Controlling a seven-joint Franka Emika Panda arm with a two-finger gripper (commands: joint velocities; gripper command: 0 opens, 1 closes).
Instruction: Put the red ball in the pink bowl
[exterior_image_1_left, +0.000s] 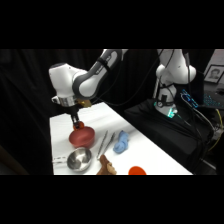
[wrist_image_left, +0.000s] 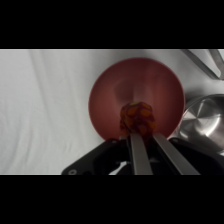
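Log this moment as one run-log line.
phase: carry | claw: shut on ball | position: over pink bowl | ball released: no | beside bowl: metal bowl

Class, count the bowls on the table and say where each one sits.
2. The pink bowl lies directly under the gripper, whose fingers hold the red ball above it. The metal bowl sits right beside it, nearer the table's front edge.

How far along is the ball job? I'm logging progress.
Done: the gripper is shut on the red ball and sits over the pink bowl, beside the metal bowl. In hand: holding the ball above the bowl's inside. Left: release it and withdraw.
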